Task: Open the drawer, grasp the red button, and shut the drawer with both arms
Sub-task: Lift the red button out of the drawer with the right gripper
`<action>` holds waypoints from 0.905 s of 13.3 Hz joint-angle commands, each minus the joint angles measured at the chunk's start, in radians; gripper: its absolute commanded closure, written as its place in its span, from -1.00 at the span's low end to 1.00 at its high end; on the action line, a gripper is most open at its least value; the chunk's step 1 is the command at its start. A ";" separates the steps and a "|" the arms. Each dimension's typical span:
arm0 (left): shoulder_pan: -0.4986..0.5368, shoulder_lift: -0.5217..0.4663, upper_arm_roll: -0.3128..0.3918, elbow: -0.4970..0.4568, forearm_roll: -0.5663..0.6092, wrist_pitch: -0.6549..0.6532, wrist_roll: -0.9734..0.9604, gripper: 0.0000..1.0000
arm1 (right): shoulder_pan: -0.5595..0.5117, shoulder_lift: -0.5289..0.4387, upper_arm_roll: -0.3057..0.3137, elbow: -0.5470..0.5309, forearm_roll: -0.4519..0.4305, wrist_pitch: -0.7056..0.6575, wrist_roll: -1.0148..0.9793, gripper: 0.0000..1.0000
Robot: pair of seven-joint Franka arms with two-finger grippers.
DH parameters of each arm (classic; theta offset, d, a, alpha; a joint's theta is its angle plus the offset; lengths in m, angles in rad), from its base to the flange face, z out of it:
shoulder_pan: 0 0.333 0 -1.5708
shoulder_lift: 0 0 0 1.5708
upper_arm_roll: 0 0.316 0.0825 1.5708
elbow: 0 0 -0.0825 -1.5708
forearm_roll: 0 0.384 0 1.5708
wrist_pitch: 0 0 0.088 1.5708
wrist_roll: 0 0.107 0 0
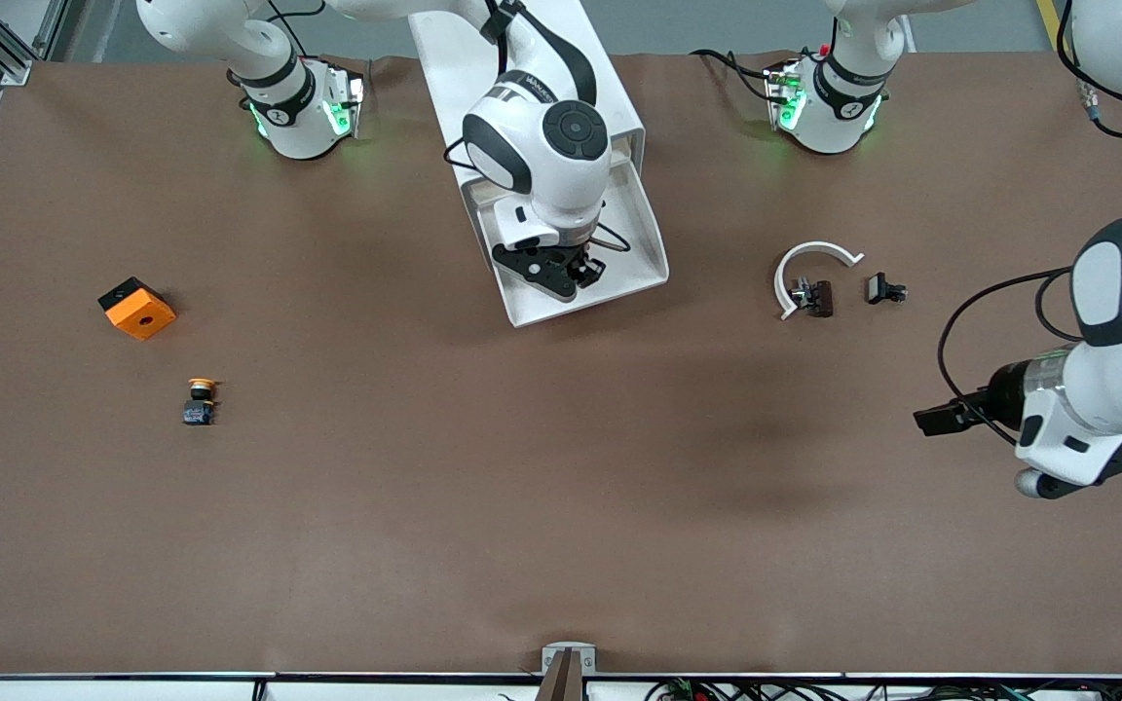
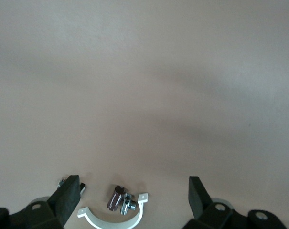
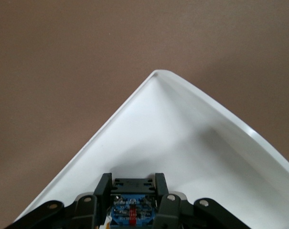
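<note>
The white cabinet [image 1: 619, 97] stands at the robots' edge of the table. Its drawer [image 1: 641, 255] is pulled out toward the front camera. My right gripper [image 1: 576, 273] is down inside the drawer. In the right wrist view the right gripper [image 3: 132, 191] is shut on the button [image 3: 132, 210], with a finger on each side of its black body. The button's bluish base shows, with a red part in its middle. The drawer's white floor and corner rim [image 3: 156, 72] lie under it. My left gripper [image 1: 926, 421] moves open and empty over the table at the left arm's end, and it also shows in the left wrist view [image 2: 133, 198].
A white C-shaped clamp [image 1: 814, 261] with a dark cylinder [image 1: 820, 298] and a small black part [image 1: 884, 289] lie toward the left arm's end. The clamp also shows in the left wrist view [image 2: 116, 220]. An orange cube [image 1: 137, 308] and a yellow-capped button [image 1: 199, 401] lie toward the right arm's end.
</note>
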 commanded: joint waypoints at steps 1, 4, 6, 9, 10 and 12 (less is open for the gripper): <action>0.005 -0.062 -0.041 -0.105 0.019 0.037 0.015 -1.00 | -0.039 -0.011 0.000 0.039 0.004 -0.013 -0.041 1.00; 0.003 -0.126 -0.096 -0.255 0.021 0.147 0.015 -1.00 | -0.129 -0.050 -0.008 0.079 0.094 -0.088 -0.247 1.00; 0.002 -0.170 -0.127 -0.349 0.021 0.213 0.015 -1.00 | -0.210 -0.080 -0.009 0.073 0.094 -0.114 -0.402 1.00; -0.009 -0.172 -0.182 -0.432 0.021 0.296 0.005 -1.00 | -0.359 -0.109 -0.012 0.035 0.087 -0.133 -0.686 1.00; -0.030 -0.168 -0.185 -0.457 0.021 0.322 0.002 -1.00 | -0.402 -0.111 -0.012 0.018 0.081 -0.125 -0.781 1.00; -0.073 -0.160 -0.187 -0.492 0.019 0.371 -0.007 -1.00 | -0.488 -0.105 -0.014 -0.023 0.056 -0.069 -0.942 1.00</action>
